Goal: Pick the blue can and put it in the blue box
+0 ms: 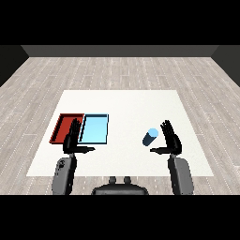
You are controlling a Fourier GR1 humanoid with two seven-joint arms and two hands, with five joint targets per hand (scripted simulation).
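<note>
- Table [122, 101], white, carried a red tray [62, 127] beside the blue tray [95, 129].
- Right hand [172, 139] hovered open-fingered just beside the blue can [150, 137]; left hand [71, 140], fingers straight, held nothing.
- Blue can stood upright, well apart from the trays; a sideways nudge could probably tip it over.

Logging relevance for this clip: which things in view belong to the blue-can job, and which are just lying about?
Part of the job:
- blue can, standing on the table
- light blue tray, holding nothing
- right hand, open beside the can, not yet holding it

Just lying about:
- red tray, left of the blue one
- left hand, open, near the trays
- white table
</note>
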